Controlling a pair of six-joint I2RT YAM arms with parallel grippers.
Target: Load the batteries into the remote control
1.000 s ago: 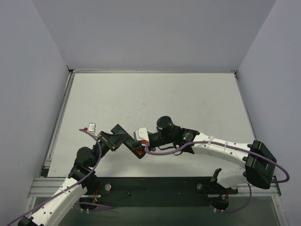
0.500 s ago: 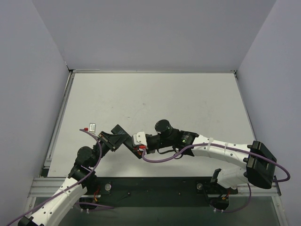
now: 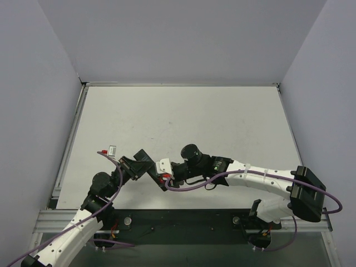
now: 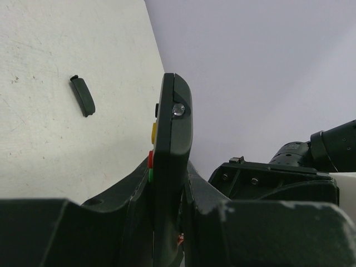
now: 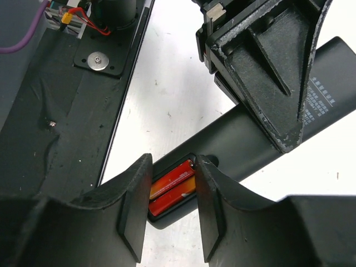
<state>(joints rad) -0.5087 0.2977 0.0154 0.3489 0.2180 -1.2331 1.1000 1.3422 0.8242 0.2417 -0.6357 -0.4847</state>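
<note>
My left tool point(image 4: 167, 172) is clenched on the remote control point(image 4: 172, 128), with a finger pressed against each broad face. In its wrist view the remote stands on edge between the fingers, its far end sticking out beyond them. Yellow, red and green buttons point(image 4: 151, 158) show along the face turned toward the desk point(image 4: 44, 111). A small black cover piece point(image 4: 83, 95) lies flat on the desk by itself, well apart from the remote.

My right tool point(image 5: 172, 167) sits at the open battery compartment on the remote's back. Its jaws are parted, one on each side of the compartment. The batteries point(image 5: 171, 189) lie side by side inside that compartment, red-orange, lengthwise along the remote. I cannot tell whether the fingers touch them.

From overhead, both arms reach toward each other and the two tools meet over the near left part of the desk, the remote between them and raised off the surface.
</note>
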